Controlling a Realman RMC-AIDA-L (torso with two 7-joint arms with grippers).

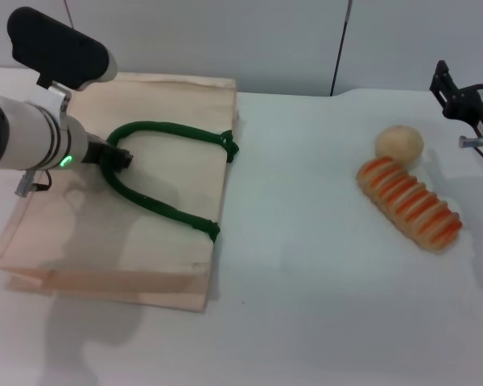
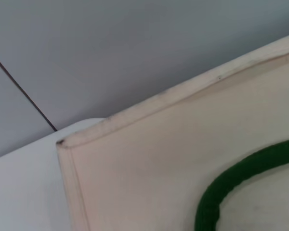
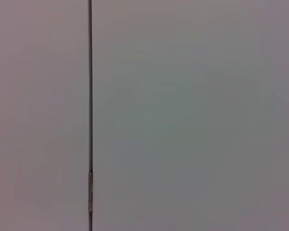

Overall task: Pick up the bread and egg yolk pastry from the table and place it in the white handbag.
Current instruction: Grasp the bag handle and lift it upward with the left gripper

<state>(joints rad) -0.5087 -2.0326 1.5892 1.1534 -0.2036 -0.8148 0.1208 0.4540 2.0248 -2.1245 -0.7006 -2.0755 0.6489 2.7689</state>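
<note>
The white handbag (image 1: 145, 217) lies flat on the left of the table, its mouth toward the middle. My left gripper (image 1: 114, 158) is over the bag, part open at the bend of its green handle (image 1: 157, 207). The left wrist view shows a bag corner (image 2: 135, 159) and a stretch of the green handle (image 2: 221, 190). The striped bread (image 1: 409, 203) lies on the table at the right, with the round egg yolk pastry (image 1: 399, 142) touching its far end. My right gripper (image 1: 467, 80) hovers open and empty behind and to the right of them.
The white table (image 1: 306, 265) runs between the bag and the pastries. A grey wall with a dark vertical seam (image 1: 340, 48) stands behind the table. The right wrist view shows only this wall and seam (image 3: 90, 115).
</note>
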